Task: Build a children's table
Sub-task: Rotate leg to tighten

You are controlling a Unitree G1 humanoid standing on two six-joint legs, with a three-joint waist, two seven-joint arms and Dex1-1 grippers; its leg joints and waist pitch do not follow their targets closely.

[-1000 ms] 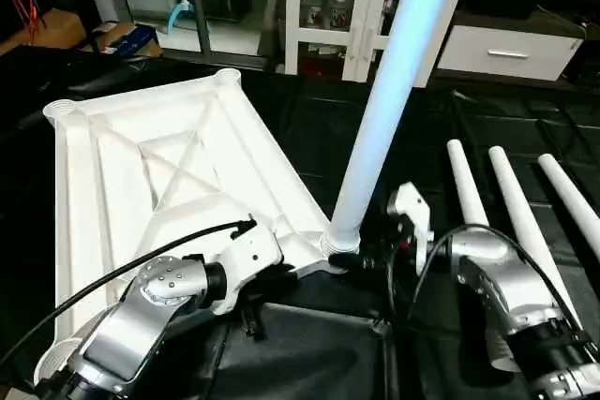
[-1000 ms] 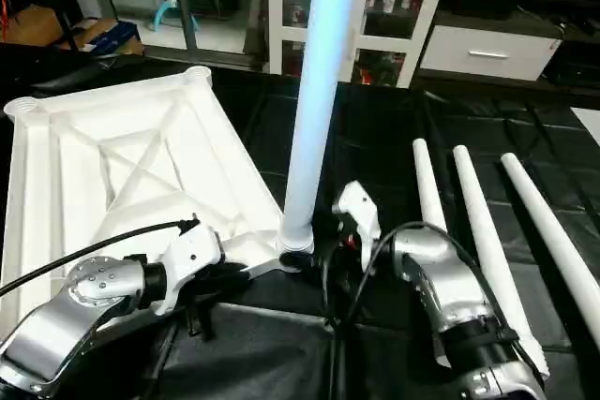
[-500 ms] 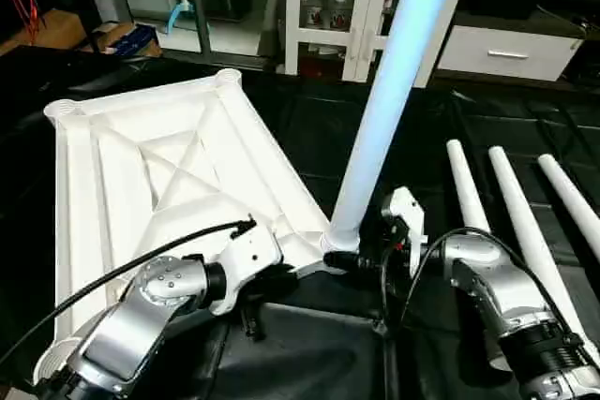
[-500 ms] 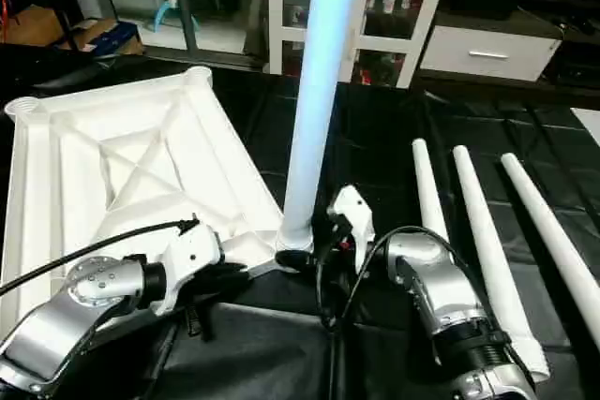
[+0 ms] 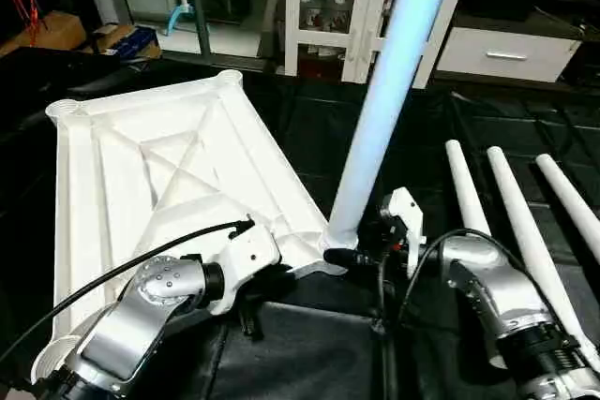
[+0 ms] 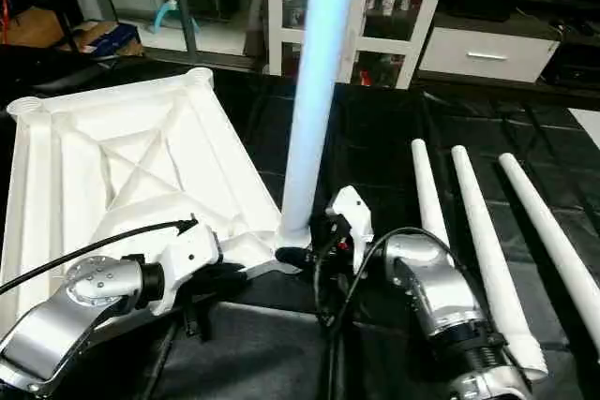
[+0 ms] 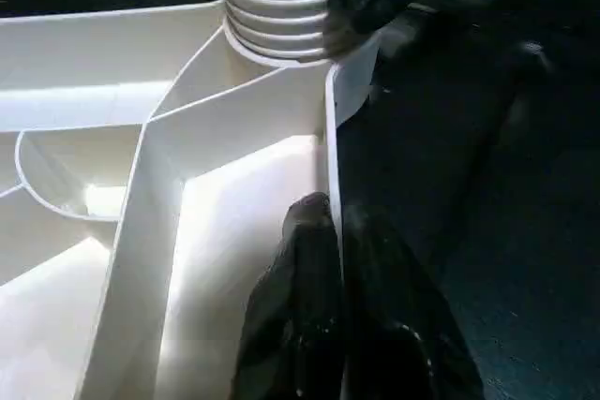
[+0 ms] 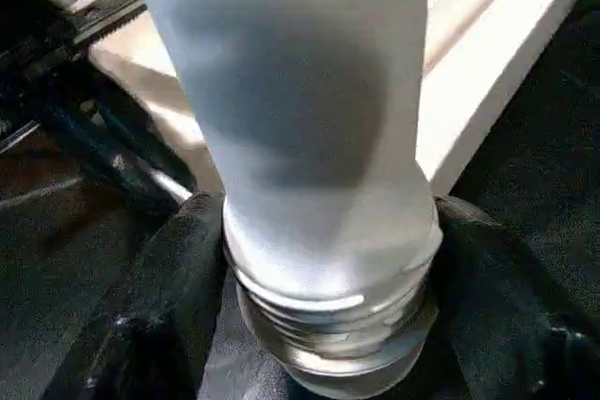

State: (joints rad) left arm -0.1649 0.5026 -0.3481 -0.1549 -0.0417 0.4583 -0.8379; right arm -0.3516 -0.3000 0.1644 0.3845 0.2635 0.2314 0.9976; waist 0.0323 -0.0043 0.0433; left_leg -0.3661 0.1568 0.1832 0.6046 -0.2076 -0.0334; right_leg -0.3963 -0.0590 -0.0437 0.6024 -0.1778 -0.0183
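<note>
Table top (image 5: 169, 175) lies underside up on the black-covered tabletop (image 5: 319, 128), X-ribs showing, toward its left side. Round sockets visible at the two far corners.

One leg (image 5: 384, 100) stands nearly upright in the top's near right corner socket, leaning slightly away toward the far right; thread rings (image 7: 272, 16) show at its base.

Left gripper (image 7: 333, 231): jaws together, pinched on the thin edge wall of the top just beside that socket, one finger (image 7: 291, 306) inside the wall and the other outside.

Right gripper (image 8: 328, 344): jaws apart on either side of the leg's threaded base, one finger (image 8: 159, 306) close against it on each flank; whether they press on it cannot be told. In the head views the gripper (image 5: 361, 250) sits at the foot of the leg, its white wrist housing just behind.

Three loose legs (image 5: 525, 231) lie side by side, well apart from the top, near the tabletop's right edge, running from near to far.

Behind the tabletop: a white glass-door cabinet (image 5: 347, 7) and a white drawer unit (image 5: 506, 53).
</note>
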